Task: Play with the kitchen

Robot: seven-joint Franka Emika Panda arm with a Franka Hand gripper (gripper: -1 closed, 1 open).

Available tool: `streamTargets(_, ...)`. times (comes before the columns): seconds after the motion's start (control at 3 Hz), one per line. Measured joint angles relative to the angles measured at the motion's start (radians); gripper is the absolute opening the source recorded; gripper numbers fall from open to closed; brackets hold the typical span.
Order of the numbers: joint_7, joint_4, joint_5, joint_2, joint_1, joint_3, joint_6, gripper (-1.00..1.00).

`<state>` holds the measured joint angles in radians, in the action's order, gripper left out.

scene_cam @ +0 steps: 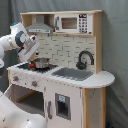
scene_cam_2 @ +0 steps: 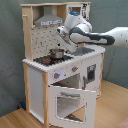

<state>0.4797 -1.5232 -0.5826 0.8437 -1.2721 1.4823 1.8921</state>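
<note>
Tall kitchen (scene_cam: 75, 102) of white panels and light wood, on the floor before a grey curtain, filling the middle of both exterior views. On the counter: black stovetop (scene_cam: 24, 66) with a small metal pot (scene_cam: 41, 62), then grey sink (scene_cam: 72, 73) and black faucet (scene_cam: 84, 59). Above: hood (scene_cam: 39, 25) and microwave (scene_cam: 70, 23). Oven door (scene_cam_2: 70, 102) swung sideways and open in the second exterior view.

Gripper (scene_cam: 33, 52) low over the stovetop, just beside the pot on the first exterior view's left, tilted toward it. Touching or apart: cannot tell. Claw apart.

Likely stiff and fairly heavy as a whole, so not to be lifted or shoved; better to work its parts.

- Pot probably light and smooth, apt to slide or tip under a sideways nudge. Best taken at the rim or a handle, from above.
- Oven door hinged at its left side, light. To be moved by its free edge, along the hinge arc, without forcing.
- Knobs (scene_cam_2: 56, 76) small, for a pinch and a gentle turn.
- Faucet thin and possibly fragile. Press lightly only.
</note>
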Motion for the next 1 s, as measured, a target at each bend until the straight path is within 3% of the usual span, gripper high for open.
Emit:
streamTargets(0.33, 0.002, 0.034, -0.01, -0.029, -0.061, 0.056, -0.045, 1.0)
streamTargets(0.67, 0.006, 0.036, -0.016, -0.047, -0.087, 0.094, -0.133, 1.0)
streamTargets(1.0, 0.028, 0.067, -0.043, -0.051, -0.152, 0.131, -0.195, 1.0)
